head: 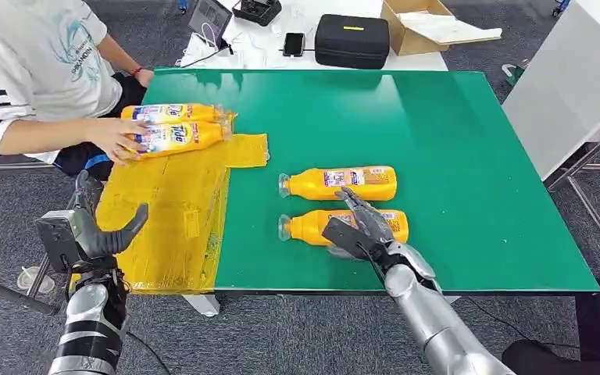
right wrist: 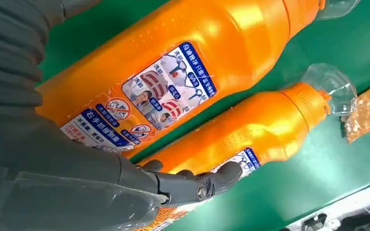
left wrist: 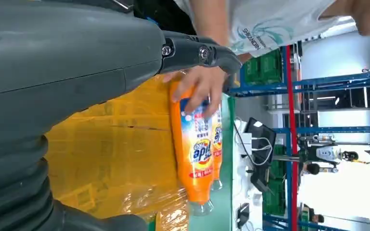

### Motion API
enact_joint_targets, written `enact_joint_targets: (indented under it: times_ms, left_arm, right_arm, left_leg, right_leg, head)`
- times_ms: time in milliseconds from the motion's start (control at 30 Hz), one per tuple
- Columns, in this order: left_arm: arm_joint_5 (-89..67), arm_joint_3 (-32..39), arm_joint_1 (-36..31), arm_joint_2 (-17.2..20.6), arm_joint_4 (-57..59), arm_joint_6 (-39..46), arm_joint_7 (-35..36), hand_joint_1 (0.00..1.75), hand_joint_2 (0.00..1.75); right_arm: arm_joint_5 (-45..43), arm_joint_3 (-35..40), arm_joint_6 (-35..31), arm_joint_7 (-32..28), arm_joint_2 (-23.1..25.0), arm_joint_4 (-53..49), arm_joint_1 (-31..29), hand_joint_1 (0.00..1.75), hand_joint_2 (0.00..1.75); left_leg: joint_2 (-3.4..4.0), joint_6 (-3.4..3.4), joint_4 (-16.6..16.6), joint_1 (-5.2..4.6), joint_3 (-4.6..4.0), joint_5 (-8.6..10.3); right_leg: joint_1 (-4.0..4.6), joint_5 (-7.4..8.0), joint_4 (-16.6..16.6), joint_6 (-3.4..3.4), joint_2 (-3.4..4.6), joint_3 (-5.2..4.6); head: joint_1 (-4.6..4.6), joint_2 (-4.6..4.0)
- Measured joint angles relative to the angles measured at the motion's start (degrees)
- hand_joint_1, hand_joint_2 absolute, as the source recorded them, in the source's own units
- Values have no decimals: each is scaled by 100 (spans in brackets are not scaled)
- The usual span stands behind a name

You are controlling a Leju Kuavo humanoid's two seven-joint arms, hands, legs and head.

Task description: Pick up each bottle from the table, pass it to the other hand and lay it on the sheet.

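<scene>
Our right hand (head: 365, 221) hovers spread, holding nothing, over the nearer orange plastic bottle (head: 312, 226) lying beside the yellow sheet (head: 168, 219); we should settle around its middle before closing. Left hand (head: 94, 226) waits empty.

Four orange bottles (head: 348, 182), one yellow sheet (head: 168, 211).

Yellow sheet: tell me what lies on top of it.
Two orange bottles lie on the yellow sheet at its far end, a person's hand on one. The table beneath the sheet is covered.
</scene>
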Motion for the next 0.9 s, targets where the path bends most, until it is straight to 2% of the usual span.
enact_joint_targets:
  times_ms: [167,333,733,900]
  left_arm:
    - [0,0,-6,0,33,-2,0,0,175]
    - [6,0,-53,0,116,-19,0,0,175]
    - [190,4,-297,13,601,-273,2,0,175]
    - [245,11,-342,15,763,-358,2,0,175]
  right_arm:
    - [-42,2,61,-28,-9,76,-50,0,175]
    - [-177,30,389,-96,-96,111,-136,0,175]
    - [-9,721,1462,402,-970,192,-745,0,175]
    - [31,977,1600,492,-1198,249,-929,0,175]
  left_leg:
    - [0,1,0,0,2,1]
    - [4,1,0,0,8,1]
    - [-2,11,1,-6,10,8]
    - [-2,11,1,-6,8,8]
  right_leg:
    - [0,1,0,0,0,1]
    - [-1,1,0,1,0,5]
    - [-6,8,-1,10,-1,14]
    - [-5,8,-1,11,-1,13]
  head:
    - [0,0]
    - [0,0]
    - [-2,0]
    - [-2,2]
